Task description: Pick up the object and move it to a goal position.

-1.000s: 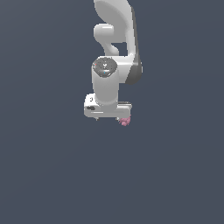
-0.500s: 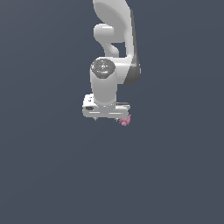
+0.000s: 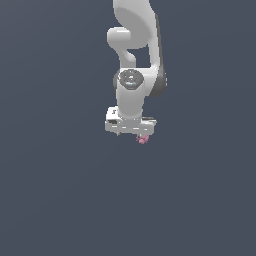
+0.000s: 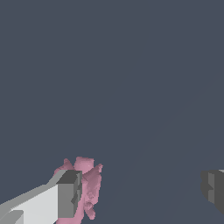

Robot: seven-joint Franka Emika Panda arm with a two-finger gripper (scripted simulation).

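Down at the gripper (image 4: 140,190), the jaws are standing wide apart, one finger (image 4: 68,194) showing a dark pad on a pale body and the other finger (image 4: 214,187) sitting well across the gap at the far side of the wrist view. Nothing is lying in the open space between them. The pink blob (image 4: 85,186) is showing right against the first finger, its lumpy mass bulging out around the pad on the side facing the gap and trailing behind it; whether it is actually touching the pad or just lying beyond it cannot be told from this view. In the exterior view the same blob (image 3: 143,139) is appearing as a tiny pink speck just under the gripper (image 3: 131,132), toward the end on the exterior view's right, far smaller than the hand above it. The fingers themselves are too small there to make out clearly. Above the jaws, the white hand is hanging with its flat underside facing down, and the white arm (image 3: 134,60) is rising from it through a round grey-capped joint and a curved upper link to the top edge of the picture. All around, the dark grey-blue ground (image 3: 60,190) is spreading plain and even.
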